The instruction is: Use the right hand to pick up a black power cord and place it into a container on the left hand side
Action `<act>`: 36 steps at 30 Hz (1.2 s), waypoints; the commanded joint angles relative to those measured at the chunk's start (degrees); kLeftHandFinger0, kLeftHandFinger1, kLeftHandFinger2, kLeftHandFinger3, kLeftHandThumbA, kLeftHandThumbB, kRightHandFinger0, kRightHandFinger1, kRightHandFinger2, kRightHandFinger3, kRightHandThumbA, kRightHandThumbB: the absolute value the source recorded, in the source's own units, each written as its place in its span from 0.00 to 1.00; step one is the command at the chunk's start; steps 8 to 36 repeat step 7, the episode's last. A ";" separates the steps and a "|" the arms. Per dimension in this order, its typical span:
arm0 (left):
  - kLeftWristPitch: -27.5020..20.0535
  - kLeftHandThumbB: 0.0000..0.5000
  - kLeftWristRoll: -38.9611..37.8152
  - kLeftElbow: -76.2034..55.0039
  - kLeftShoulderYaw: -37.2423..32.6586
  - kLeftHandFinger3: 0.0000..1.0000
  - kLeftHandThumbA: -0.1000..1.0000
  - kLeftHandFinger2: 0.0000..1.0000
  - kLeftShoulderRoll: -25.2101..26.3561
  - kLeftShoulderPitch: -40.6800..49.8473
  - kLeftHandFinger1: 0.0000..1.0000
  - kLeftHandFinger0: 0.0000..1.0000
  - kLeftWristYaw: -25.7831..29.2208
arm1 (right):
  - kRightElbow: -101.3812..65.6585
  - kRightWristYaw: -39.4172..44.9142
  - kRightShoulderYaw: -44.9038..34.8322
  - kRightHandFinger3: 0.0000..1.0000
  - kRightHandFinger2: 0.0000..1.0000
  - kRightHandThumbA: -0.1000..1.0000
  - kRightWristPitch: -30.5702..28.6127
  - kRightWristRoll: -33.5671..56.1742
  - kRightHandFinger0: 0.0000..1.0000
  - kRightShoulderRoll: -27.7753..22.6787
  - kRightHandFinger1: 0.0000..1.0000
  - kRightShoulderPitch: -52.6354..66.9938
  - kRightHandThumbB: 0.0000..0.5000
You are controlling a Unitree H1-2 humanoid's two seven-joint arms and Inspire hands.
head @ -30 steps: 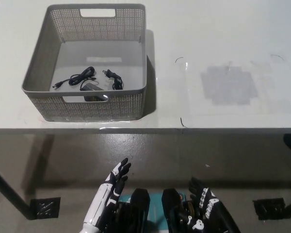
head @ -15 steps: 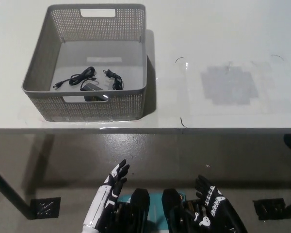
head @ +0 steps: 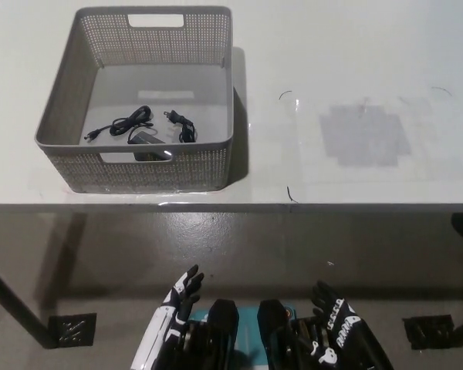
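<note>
Power cord (head: 143, 127), black, lies coiled with its adapter on the floor of the grey basket (head: 216, 92), toward the basket's front wall. Fingers (head: 324, 297) of the black right hand (head: 336, 331) are spread and grip nothing; the hand hangs low, well below the basket and under the tabletop (head: 355, 54) edge. The white left hand (head: 177, 304) rests likewise, fingers apart, empty, though both are partly cropped. Judging by this, the placing looks done. No further cord appears beside the basket, so the next move is probably just staying clear.
</note>
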 commanded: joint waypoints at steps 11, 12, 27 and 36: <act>-1.68 0.29 -0.59 -1.50 0.18 1.00 1.00 1.00 -1.35 -0.72 1.00 1.00 1.19 | -2.93 1.84 -0.82 1.00 1.00 1.00 -2.01 1.69 1.00 -0.56 1.00 -1.13 0.68; -1.68 0.29 -0.59 -1.50 0.18 1.00 1.00 1.00 -1.35 -0.72 1.00 1.00 1.19 | -2.93 1.84 -0.82 1.00 1.00 1.00 -2.01 1.69 1.00 -0.56 1.00 -1.13 0.68; -1.68 0.29 -0.59 -1.50 0.18 1.00 1.00 1.00 -1.35 -0.72 1.00 1.00 1.19 | -2.93 1.84 -0.82 1.00 1.00 1.00 -2.01 1.69 1.00 -0.56 1.00 -1.13 0.68; -1.68 0.29 -0.59 -1.50 0.18 1.00 1.00 1.00 -1.35 -0.72 1.00 1.00 1.19 | -2.93 1.84 -0.82 1.00 1.00 1.00 -2.01 1.69 1.00 -0.56 1.00 -1.13 0.68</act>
